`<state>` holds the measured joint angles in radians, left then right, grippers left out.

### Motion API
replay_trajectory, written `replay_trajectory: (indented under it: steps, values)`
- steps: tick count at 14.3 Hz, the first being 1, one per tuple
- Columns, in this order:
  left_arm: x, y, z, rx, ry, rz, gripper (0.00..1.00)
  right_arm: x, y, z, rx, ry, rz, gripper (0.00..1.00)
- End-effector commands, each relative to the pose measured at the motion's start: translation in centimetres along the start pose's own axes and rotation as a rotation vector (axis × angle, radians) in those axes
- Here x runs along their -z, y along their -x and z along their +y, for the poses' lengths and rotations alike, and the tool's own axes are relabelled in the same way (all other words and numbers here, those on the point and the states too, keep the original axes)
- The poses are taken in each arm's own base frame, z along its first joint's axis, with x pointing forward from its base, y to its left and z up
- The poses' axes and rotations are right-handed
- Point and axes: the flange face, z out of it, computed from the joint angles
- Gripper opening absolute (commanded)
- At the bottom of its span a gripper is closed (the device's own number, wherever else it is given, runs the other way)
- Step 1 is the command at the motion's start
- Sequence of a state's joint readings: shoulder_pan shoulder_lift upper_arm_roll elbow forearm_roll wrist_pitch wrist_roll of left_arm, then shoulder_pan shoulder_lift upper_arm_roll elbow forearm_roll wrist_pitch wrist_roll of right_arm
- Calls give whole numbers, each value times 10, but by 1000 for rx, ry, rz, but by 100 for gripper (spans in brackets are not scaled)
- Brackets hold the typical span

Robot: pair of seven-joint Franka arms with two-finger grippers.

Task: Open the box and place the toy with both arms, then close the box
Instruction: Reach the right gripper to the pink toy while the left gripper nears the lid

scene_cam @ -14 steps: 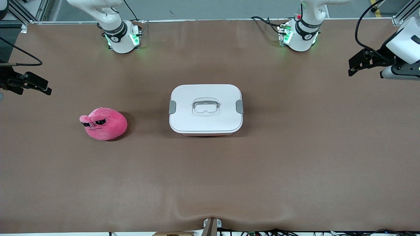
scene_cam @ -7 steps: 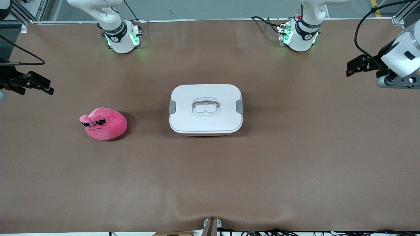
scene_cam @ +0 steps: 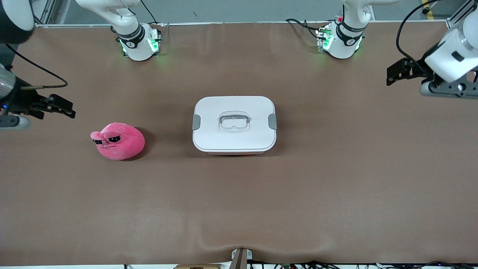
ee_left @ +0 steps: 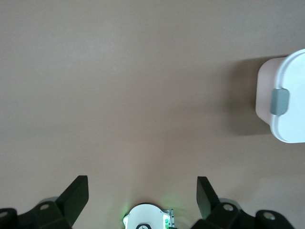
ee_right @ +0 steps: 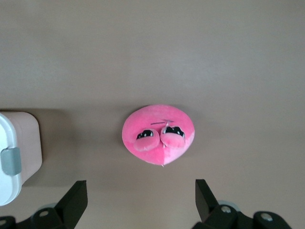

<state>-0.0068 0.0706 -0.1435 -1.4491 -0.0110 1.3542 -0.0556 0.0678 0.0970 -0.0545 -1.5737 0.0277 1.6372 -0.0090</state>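
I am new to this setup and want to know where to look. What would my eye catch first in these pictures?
First comes the hot-pink plush toy with its sleepy face, lying on the brown table toward the right arm's end. Beside it, at mid-table, stands the box, its white lid on and a grey clip at each end. The open right gripper hangs over the table near the toy, and the open left gripper over the left arm's end; neither holds anything.

the box (ee_left: 286,98) and both sets of fingers (ee_right: 76,198) run off each wrist view's edge.
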Motion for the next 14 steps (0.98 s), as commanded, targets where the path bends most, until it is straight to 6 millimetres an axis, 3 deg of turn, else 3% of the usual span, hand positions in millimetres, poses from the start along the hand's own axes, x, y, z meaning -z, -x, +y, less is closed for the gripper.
replay_trajectory:
  steps: [1, 3, 5, 9, 12, 14]
  values:
    - [-8, -19, -9, -6, -24, -9, 100, -30, -9, -3, -7, -8, 3, 100]
    - [-5, -27, 0, -37, -122, 39, 100, -58, -12, 0, -2, -8, -3, 100]
    - [-9, -31, 26, -51, -119, 49, 100, -84, -7, -1, 13, -6, -37, 100]
    - [-35, -52, 89, 108, -67, 84, 100, -139, 2, 19, 116, -9, -54, 100]
    - [-46, -53, 133, 276, 12, 79, 100, -167, 11, 13, 156, -3, -81, 100]
    - [-62, -49, 174, 360, 3, 58, 100, -184, 18, 2, 177, -3, -105, 100]
